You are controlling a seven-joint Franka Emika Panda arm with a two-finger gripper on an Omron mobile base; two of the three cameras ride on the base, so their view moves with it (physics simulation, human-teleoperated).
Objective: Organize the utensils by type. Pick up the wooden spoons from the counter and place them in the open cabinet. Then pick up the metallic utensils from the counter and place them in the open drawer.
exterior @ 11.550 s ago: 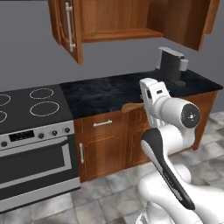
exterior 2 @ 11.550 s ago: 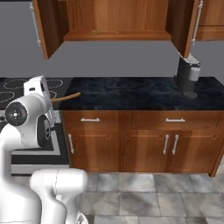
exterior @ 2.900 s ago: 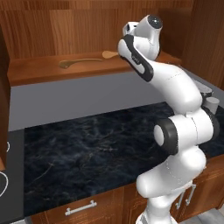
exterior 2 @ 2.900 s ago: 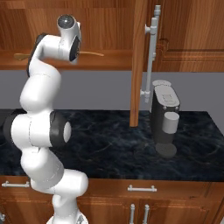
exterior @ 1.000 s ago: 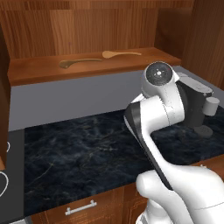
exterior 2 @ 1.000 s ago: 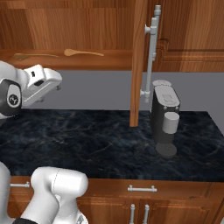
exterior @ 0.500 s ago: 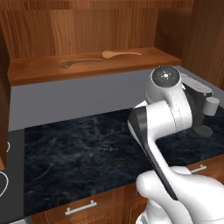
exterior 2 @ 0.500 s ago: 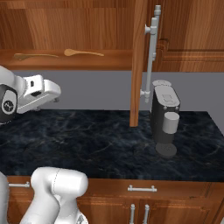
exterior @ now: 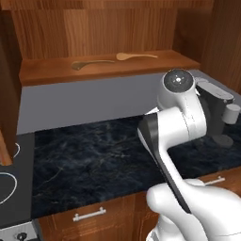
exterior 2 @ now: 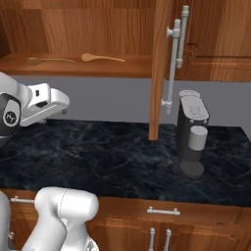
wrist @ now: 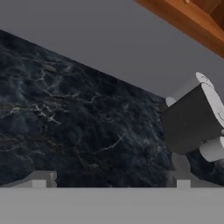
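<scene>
A stove top (exterior: 9, 174) is seen at the far left of the left base view, touching the dark marbled counter (exterior: 94, 160) that runs to the right. Above the counter, a grey wall strip is topped by the wooden shelf of the open cabinet (exterior: 108, 70). Two wooden spoons are laid on that shelf: the left wooden spoon (exterior: 92, 63) and, just beside it to the right, the right wooden spoon (exterior: 135, 56), each lying flat with its handle running along the shelf. In the right base view the same two are seen, the left wooden spoon (exterior 2: 49, 61) and the right wooden spoon (exterior 2: 102, 58), with the open cabinet door (exterior 2: 164, 68) and its long metal handle standing to their right. Further right on the counter, a dark coffee machine (exterior 2: 192, 132) is set upright against the wall.

The white arm is raised over the middle of the counter. In the hand view the gripper (wrist: 111, 179) is shown with its two finger tips standing wide apart at the bottom edge, and nothing is held between them. It is pointed down at bare counter, with the coffee machine (wrist: 192, 118) to its right. Both wooden spoons lie well above the gripper, up on the cabinet shelf, well apart from it. The rear of the hand (exterior 2: 46, 103) is seen at the left of the right base view, below shelf level.
</scene>
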